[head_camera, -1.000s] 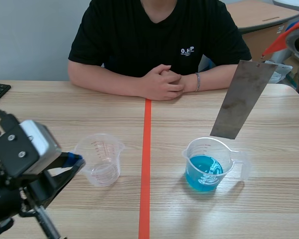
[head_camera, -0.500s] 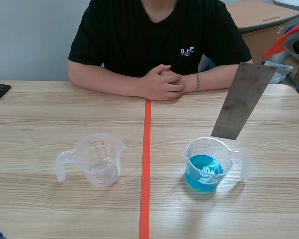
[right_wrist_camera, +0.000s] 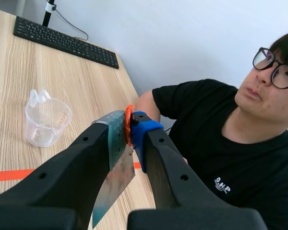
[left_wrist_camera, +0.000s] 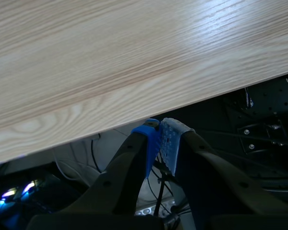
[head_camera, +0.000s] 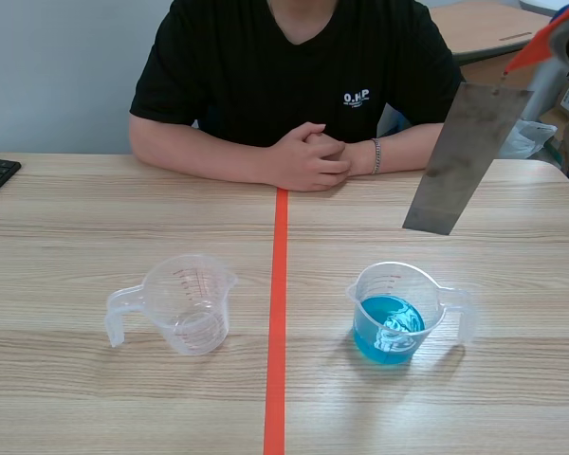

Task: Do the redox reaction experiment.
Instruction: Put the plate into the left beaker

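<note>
**Right end effector (right_wrist_camera: pixel 130 128) holding up the metal strip above the blue cup**

The right end effector is clamping an orange piece that the metal strip (head_camera: pixel 460 161) hangs from. Its fingers are pressing on the orange piece (right_wrist_camera: pixel 128 120) right at the grip. The strip is hanging tilted in the air, with its lower end above and a little beyond the cup of blue liquid (head_camera: pixel 395 313) and well clear of the rim. So nothing is sitting in the liquid right now. The empty cup (head_camera: pixel 185 303) is waiting on the other side of the tape line, well apart from the full one. The left end effector (left_wrist_camera: pixel 161 141) is sitting off the near edge of the counter (head_camera: pixel 123 398), pads pressed together on nothing. A person is sitting across the counter with hands (head_camera: pixel 308 156) clasped.

My read is that the strip is picked up and the liquid poured. I cannot tell whether the strip has been dipped yet. As things stand, lowering it into the blue liquid looks like the work left.
</note>
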Available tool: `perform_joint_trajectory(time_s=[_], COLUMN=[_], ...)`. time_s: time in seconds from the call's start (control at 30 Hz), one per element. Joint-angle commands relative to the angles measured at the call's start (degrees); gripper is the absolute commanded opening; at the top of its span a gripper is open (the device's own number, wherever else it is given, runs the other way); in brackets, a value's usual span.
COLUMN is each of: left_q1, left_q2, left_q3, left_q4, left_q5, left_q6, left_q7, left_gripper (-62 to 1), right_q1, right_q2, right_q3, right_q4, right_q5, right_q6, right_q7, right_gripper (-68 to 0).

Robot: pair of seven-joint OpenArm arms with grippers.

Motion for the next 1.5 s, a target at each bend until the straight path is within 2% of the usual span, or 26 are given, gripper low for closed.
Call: perform_joint_trajectory(time_s=[0.0, 0.47, 0.6, 0.93, 1.03, 1.23, 1.27, 1.33, 1.4, 1.47], left_q1=[0.2, 0.1, 0.1, 0.1, 0.1, 0.1, 0.1, 0.1, 0.1, 0.1], left_q2=[0.5, 2.8, 2.8, 2.8, 2.8, 2.8, 2.8, 2.8, 2.8, 2.8], left_q3=[0.4, 0.5, 0.5, 0.5, 0.5, 0.4, 0.4, 0.4, 0.4, 0.4], left_q4=[0.3, -0.5, -0.5, -0.5, -0.5, -0.5, -0.5, -0.5, -0.5, -0.5], left_q5=[-0.3, -0.9, -0.8, -1.4, -3.4, -3.6, -3.6, -3.6, -3.5, -3.3], left_q6=[-0.1, -1.0, -1.6, -1.5, -1.3, -1.3, -1.3, -1.3, -1.3, -1.3], left_q7=[-0.6, 0.1, 0.8, 0.8, 1.9, 2.2, 2.3, 2.3, 2.2, 2.2], left_gripper=[-56.8, -56.8, -56.8, -56.6, -56.6, -56.5, -55.4, -49.3, -38.6, -25.0], right_q1=[1.9, 15.2, 20.2, 31.9, 35.2, 41.5, 42.4, 44.0, 45.3, 46.4], right_q2=[0.8, 0.7, -0.6, -7.6, -10.4, -16.7, -17.9, -20.2, -22.4, -24.6], right_q3=[0.2, -12.7, -17.0, -29.2, -33.0, -40.7, -41.9, -44.2, -46.2, -48.1], right_q4=[0.8, 0.8, 0.8, 0.8, 0.8, 0.7, 0.7, 0.7, 0.6, 0.5], right_q5=[1.3, 4.3, 5.5, 5.6, 5.5, 5.5, 5.5, 5.5, 5.5, 5.5], right_q6=[0.3, 0.3, 0.3, 0.3, -0.8, -2.8, -3.0, -3.3, -4.0, -5.0], right_q7=[0.8, -6.2, -9.4, -17.5, -20.3, -26.9, -28.1, -30.1, -31.8, -33.9], right_gripper=[-65.9, -65.8, -65.8, -65.8, -65.8, -65.8, -65.8, -65.8, -65.8, -65.8])
